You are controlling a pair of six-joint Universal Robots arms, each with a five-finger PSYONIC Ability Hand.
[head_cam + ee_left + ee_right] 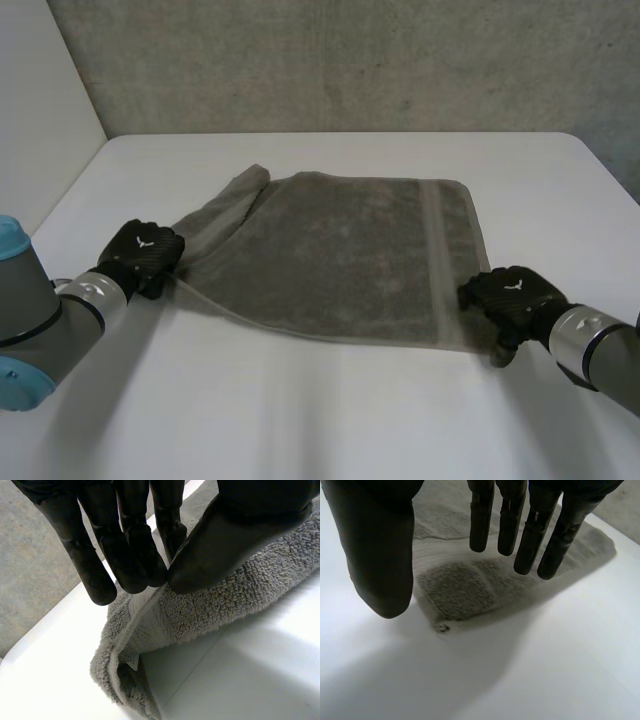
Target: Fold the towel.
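A grey towel (340, 250) lies spread on the white table (300, 420), its left side bunched and folded over. My left hand (145, 255) is at the towel's near left corner. In the left wrist view its fingers (125, 555) and thumb pinch the towel's edge (200, 615), which hangs lifted off the table below the hand. My right hand (510, 295) is at the towel's near right corner. In the right wrist view its fingers (530, 535) are straight and apart from the thumb, and the towel's corner (455, 590) lies flat on the table beneath them, not held.
A grey concrete wall (350, 60) stands behind the table's far edge. A pale wall (40, 100) runs along the left side. Bare table surface stretches in front of the towel.
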